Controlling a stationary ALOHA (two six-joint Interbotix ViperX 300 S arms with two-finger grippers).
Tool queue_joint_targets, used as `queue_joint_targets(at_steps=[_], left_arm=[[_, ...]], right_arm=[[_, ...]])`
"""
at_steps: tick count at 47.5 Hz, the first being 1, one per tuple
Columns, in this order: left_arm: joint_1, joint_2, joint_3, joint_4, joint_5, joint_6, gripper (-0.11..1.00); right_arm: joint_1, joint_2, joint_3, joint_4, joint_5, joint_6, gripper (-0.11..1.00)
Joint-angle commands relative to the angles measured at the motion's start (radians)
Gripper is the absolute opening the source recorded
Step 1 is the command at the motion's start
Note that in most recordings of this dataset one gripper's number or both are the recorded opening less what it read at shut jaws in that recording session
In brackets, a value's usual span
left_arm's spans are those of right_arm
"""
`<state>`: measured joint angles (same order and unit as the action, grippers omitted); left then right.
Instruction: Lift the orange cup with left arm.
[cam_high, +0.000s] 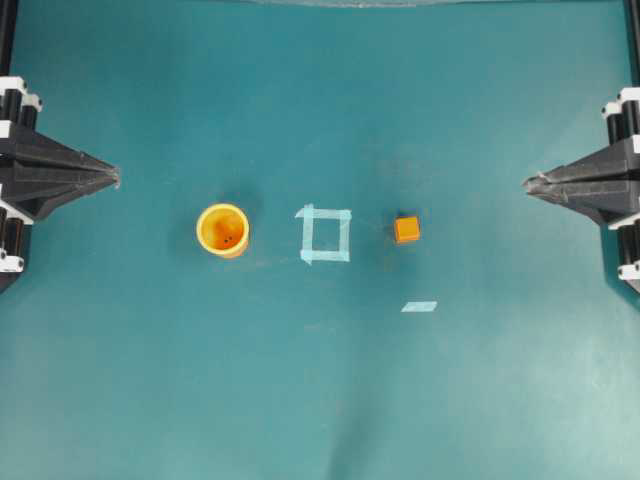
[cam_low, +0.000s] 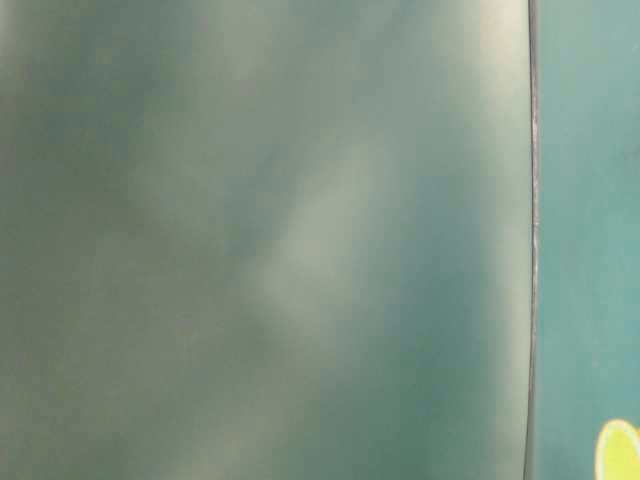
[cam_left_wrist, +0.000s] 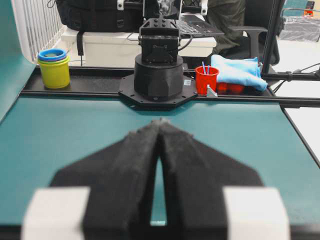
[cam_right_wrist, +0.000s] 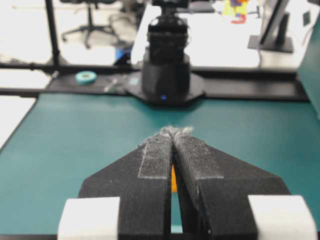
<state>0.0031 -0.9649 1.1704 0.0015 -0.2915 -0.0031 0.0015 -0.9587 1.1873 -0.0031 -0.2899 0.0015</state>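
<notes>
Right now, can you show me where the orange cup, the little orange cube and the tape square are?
orange cup (cam_high: 222, 229): overhead view, on its dark inside bottom.
orange cube (cam_high: 406, 229): overhead view, on its top face.
tape square (cam_high: 307, 236): overhead view, on its left strip.

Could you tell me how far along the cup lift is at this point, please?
Nothing looks done yet. The orange cup stands upright on the table, left of the tape square. The left tool is shut at the table's edge, well apart from the cup. Approach, grasp and lift all remain.
</notes>
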Motion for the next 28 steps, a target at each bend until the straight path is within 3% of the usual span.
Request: queue_joint_targets(at_steps=[1, 12, 28], left_arm=[[-0.003, -0.002, -0.014, 0.008, 0.066, 0.000, -0.01], [-0.005, -0.023, -0.020, 0.008, 0.173, -0.006, 0.00], [-0.005, -0.017, -0.017, 0.008, 0.250, -0.005, 0.00]], right_arm=[[0.003, 0.006, -0.035, 0.000, 0.002, -0.002, -0.01], [0.002, 0.029, -0.061, 0.002, 0.095, -0.005, 0.00], [0.002, 0.031, -0.064, 0.000, 0.098, -0.006, 0.00]])
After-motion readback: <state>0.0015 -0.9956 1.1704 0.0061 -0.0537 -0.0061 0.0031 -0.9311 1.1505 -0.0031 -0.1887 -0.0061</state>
